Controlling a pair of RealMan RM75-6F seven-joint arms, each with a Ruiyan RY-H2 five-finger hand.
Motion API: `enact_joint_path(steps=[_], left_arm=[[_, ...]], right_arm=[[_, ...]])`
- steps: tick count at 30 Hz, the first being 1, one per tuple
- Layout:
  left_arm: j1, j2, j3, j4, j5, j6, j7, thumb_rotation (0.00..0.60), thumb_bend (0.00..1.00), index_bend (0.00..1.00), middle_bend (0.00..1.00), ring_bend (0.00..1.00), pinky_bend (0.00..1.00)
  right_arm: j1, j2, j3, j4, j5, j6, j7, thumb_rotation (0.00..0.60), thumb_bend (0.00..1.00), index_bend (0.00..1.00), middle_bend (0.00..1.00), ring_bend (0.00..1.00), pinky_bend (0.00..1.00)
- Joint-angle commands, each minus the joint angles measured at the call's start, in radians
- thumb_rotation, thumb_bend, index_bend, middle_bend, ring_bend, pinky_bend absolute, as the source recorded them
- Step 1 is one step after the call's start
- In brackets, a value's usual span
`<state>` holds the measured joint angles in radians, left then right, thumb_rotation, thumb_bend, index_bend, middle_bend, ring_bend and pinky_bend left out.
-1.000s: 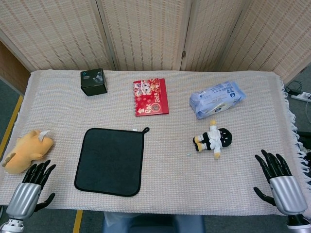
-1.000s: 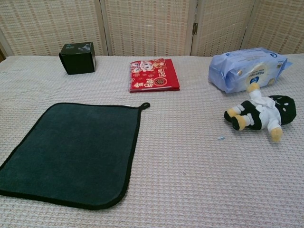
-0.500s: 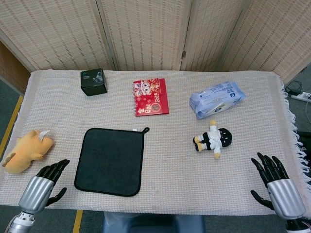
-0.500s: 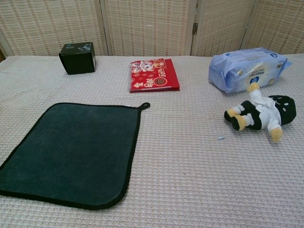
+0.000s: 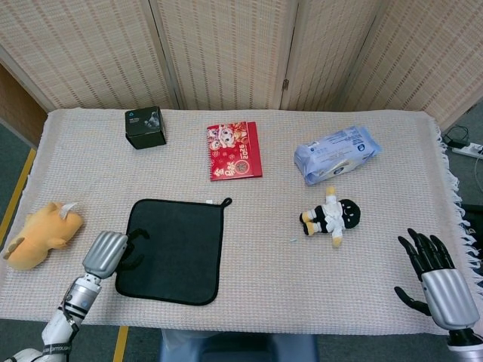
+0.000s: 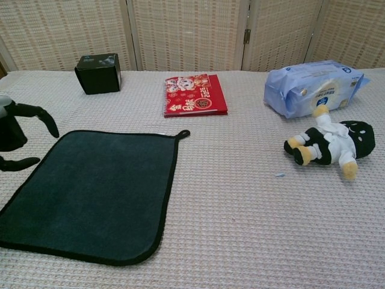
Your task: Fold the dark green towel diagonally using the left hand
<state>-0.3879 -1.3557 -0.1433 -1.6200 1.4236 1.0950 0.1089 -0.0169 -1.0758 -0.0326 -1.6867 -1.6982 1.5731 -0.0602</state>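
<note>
Lying flat and unfolded on the woven tablecloth (image 5: 256,264), front-left area: dark green towel (image 5: 175,249), black trim, hanging loop (image 5: 226,201) at far right corner.

Hovering at the towel's left edge: left hand (image 5: 109,250), silver back up, dark fingers (image 6: 42,116) curled downward over the edge, spread apart, nothing between them. Contact w/ the cloth: none. In chest view only the fingertips show at the left border, just beside the towel edge.

Sitting at the front-right table corner, well apart from the towel: right hand (image 5: 438,283), fingers splayed wide, holding nothing. Seen in head view only.

Resting elsewhere on the table:
- yellow plush toy (image 5: 39,235), far left, near the left hand
- black box (image 5: 145,127), back left
- red booklet (image 5: 235,150), back centre, beyond the towel
- blue wipes pack (image 5: 336,154), back right
- small black-and-white doll (image 5: 332,216), on its back, right of centre, nr the wipes pack

Standing behind the table: woven screen panels (image 5: 226,45).
</note>
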Motion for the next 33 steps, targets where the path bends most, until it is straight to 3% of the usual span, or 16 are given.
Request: enact_joint_path(steps=[1, 7, 15, 33], left_arm=[[-0.093, -0.088, -0.082, 0.057, -0.116, -0.08, 0.06, 0.6, 0.41, 0.41, 1.0, 1.0, 1.0], [-0.185, -0.136, -0.133, 0.156, -0.22, -0.174, 0.058, 0.6, 0.42, 0.41, 1.0, 1.0, 1.0], [-0.278, -0.208, -0.139, 0.339, -0.277, -0.283, 0.007, 0.6, 0.42, 0.41, 1.0, 1.0, 1.0], [-0.422, -0.364, -0.127, 0.674, -0.27, -0.418, -0.131, 0.6, 0.42, 0.39, 1.0, 1.0, 1.0]], right_arm=[[0.007, 0.002, 0.007, 0.004, 0.023, -0.017, 0.012, 0.6, 0.27, 0.0, 0.0, 0.0, 0.0], [0.011, 0.007, 0.016, 0.011, 0.066, -0.037, 0.034, 0.6, 0.27, 0.0, 0.0, 0.0, 0.0], [0.012, 0.012, 0.039, 0.025, 0.123, -0.047, 0.065, 0.6, 0.27, 0.0, 0.0, 0.0, 0.0], [-0.011, 0.02, 0.058, 0.051, 0.205, -0.045, 0.112, 0.6, 0.27, 0.0, 0.0, 0.0, 0.0]])
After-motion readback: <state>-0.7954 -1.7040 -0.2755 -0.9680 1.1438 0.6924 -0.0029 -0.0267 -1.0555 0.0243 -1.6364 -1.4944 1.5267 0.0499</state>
